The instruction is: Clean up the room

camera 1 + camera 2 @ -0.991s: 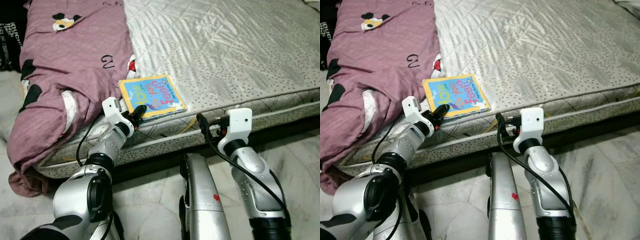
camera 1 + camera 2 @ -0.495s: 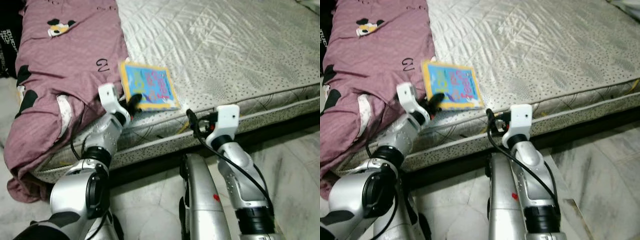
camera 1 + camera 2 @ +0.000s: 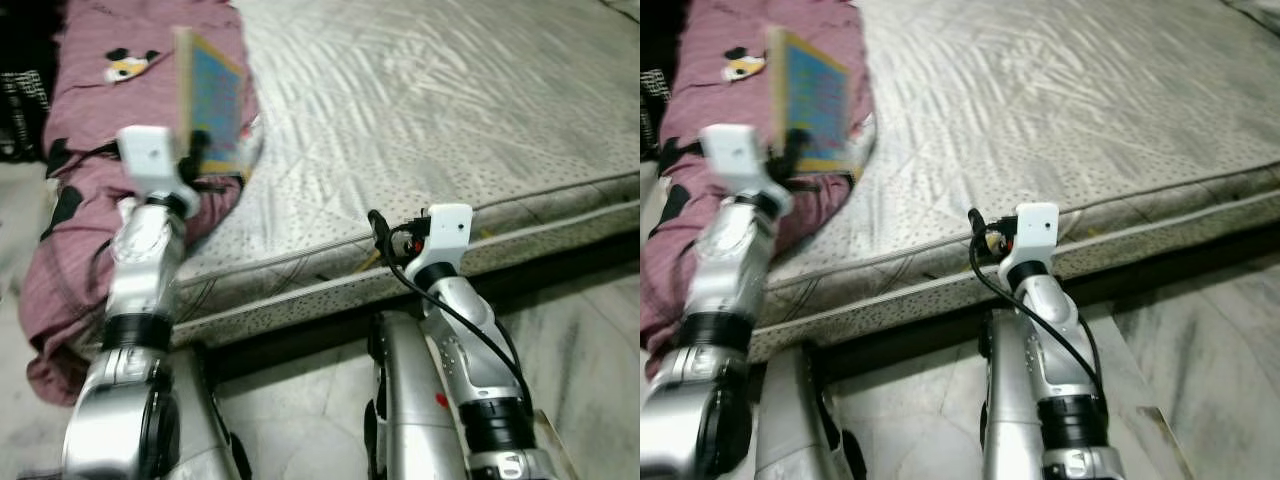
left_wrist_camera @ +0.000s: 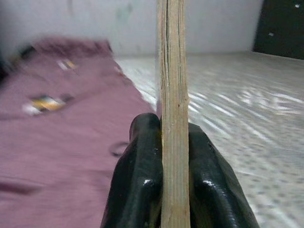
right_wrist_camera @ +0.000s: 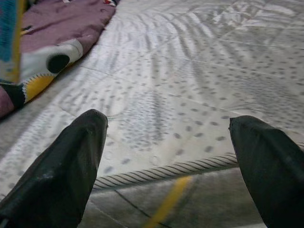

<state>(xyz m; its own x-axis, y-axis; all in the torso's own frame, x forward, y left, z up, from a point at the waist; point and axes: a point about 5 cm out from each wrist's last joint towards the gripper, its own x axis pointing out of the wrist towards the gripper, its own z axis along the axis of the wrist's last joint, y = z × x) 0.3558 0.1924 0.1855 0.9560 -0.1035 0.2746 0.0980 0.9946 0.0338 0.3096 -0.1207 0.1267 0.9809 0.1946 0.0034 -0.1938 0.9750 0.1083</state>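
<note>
Marble floor (image 3: 590,330) lay nearest, below the pale quilted mattress (image 3: 430,100). Right gripper (image 5: 168,152) hovered at the mattress edge, its black fingers spread wide around nothing. Farther off, the left gripper (image 4: 172,156) clamped a thin blue, yellow-bordered board book (image 3: 212,98), lifted upright above the mauve cartoon-print blanket (image 3: 90,120).

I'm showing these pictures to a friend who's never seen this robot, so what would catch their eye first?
Most likely the colourful book, held upright in the air above the purple blanket, pinched between the fingers of the left end effector. Next, the wide pale mattress beside the blanket, with the right end effector open at its near edge.
</note>
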